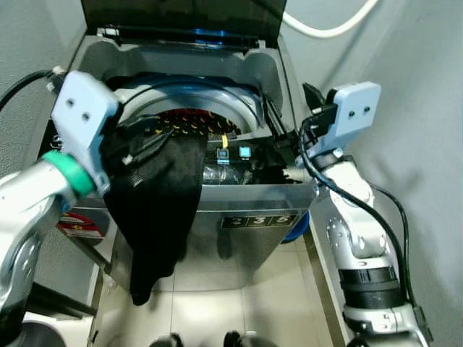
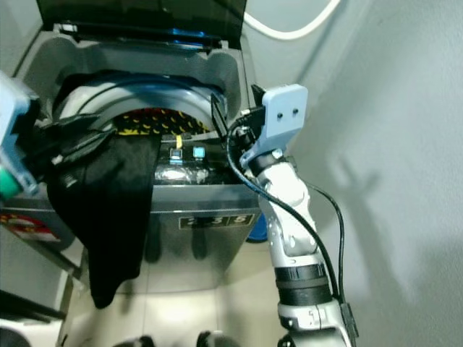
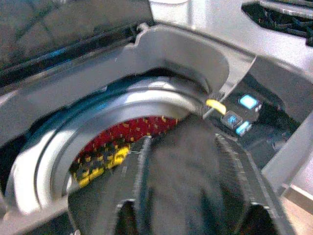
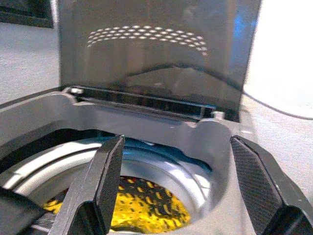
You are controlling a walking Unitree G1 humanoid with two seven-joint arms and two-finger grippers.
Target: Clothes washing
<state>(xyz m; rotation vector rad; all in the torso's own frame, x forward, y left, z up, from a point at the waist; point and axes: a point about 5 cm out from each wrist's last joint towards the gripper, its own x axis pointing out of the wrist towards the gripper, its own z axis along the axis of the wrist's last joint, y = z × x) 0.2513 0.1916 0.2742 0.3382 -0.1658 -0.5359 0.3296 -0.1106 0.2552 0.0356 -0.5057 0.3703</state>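
Left hand [image 3: 183, 196] is open at limp black garment [image 1: 155, 210] over round drum [image 4: 146, 171].

Household laundry corner. A grey top-loading washing machine [image 1: 249, 210] with raised lid [image 1: 181, 18] was recorded between plain grey walls [image 1: 427, 108], on a pale tiled floor [image 1: 217, 303]; a white hose [image 1: 329, 30] was noted behind.

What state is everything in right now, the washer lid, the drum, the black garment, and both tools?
Washer lid: raised, standing open.
Drum: holds a red and yellow patterned cloth.
Black garment: draped over the washer's front edge, hanging down outside.
Left tool: open at the black garment at the drum's rim.
Right tool: open, over the washer's right side.
Control panel lights: lit blue.
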